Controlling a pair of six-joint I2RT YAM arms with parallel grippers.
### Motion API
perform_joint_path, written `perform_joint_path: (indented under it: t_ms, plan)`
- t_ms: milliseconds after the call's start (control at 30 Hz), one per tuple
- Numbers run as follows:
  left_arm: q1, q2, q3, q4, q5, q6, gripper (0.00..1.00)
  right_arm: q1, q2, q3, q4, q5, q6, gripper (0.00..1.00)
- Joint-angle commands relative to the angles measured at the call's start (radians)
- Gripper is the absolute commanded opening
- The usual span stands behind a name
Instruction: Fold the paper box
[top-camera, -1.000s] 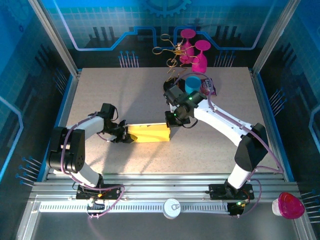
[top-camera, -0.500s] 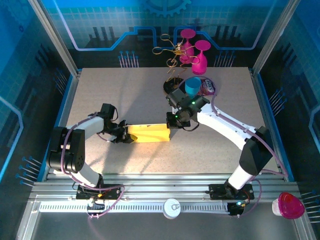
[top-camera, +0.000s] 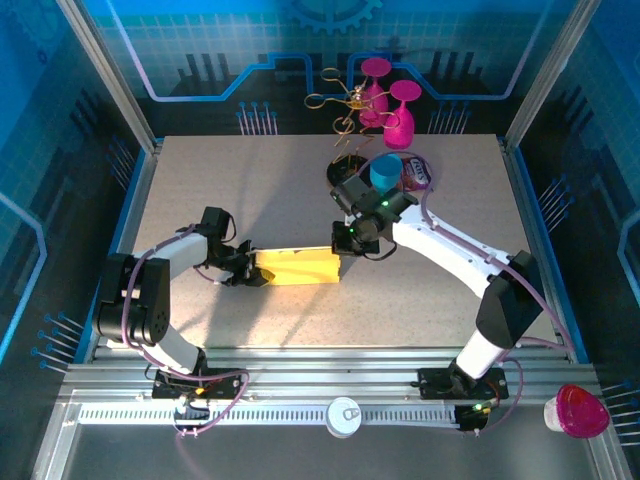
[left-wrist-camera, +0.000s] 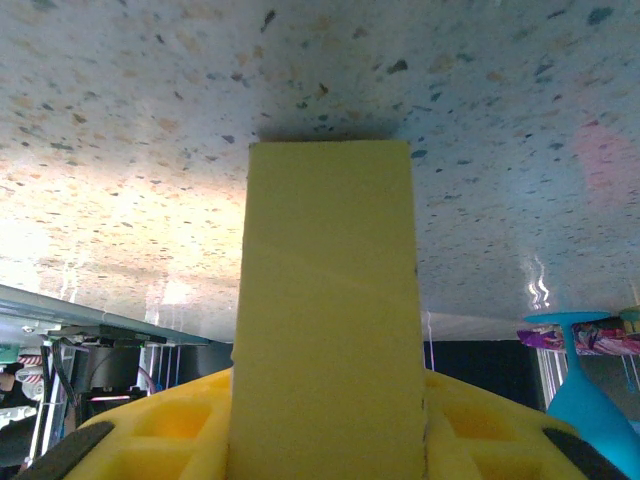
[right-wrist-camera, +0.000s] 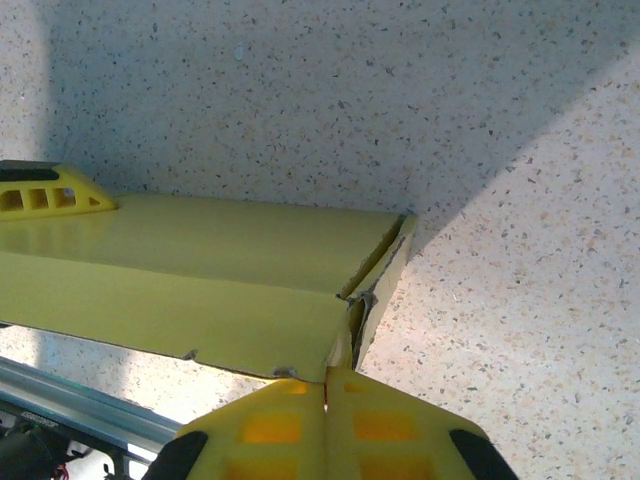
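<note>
Item inspected: the paper box (top-camera: 297, 267), lying near the middle of the speckled table (top-camera: 250, 180), long side running left to right.

Condition: yellow on all visible faces, folded into a low, flat rectangular form. The right wrist view shows two long panels meeting along a crease. At the right end the corner seam gapes slightly and its edges look rough.

Left gripper (top-camera: 248, 268): the box's left end sits between its yellow fingers, which are closed onto it.

Right gripper (right-wrist-camera: 328, 385): fingers pressed together, tips at the box's right end by the gaping corner. Whether a flap is pinched between them cannot be determined.
</note>
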Motion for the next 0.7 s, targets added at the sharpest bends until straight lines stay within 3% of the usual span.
perform_joint_path:
  t_ms: [0, 500, 567, 667]
  plan:
    - [0.009, -0.005, -0.013, 0.002, -0.016, -0.016, 0.16, 0.012, 0.029, 0.008, -0.062, 0.015, 0.038, 0.00]
    - [0.022, -0.004, -0.012, 0.007, -0.011, -0.001, 0.18, 0.023, -0.024, -0.125, 0.018, 0.069, 0.046, 0.00]
    - [0.026, -0.015, -0.013, 0.012, -0.017, 0.008, 0.23, 0.023, -0.029, -0.121, 0.014, 0.080, 0.044, 0.00]
    - [0.038, -0.048, -0.012, 0.014, -0.032, 0.031, 0.41, 0.023, -0.034, -0.107, 0.006, 0.095, 0.036, 0.00]
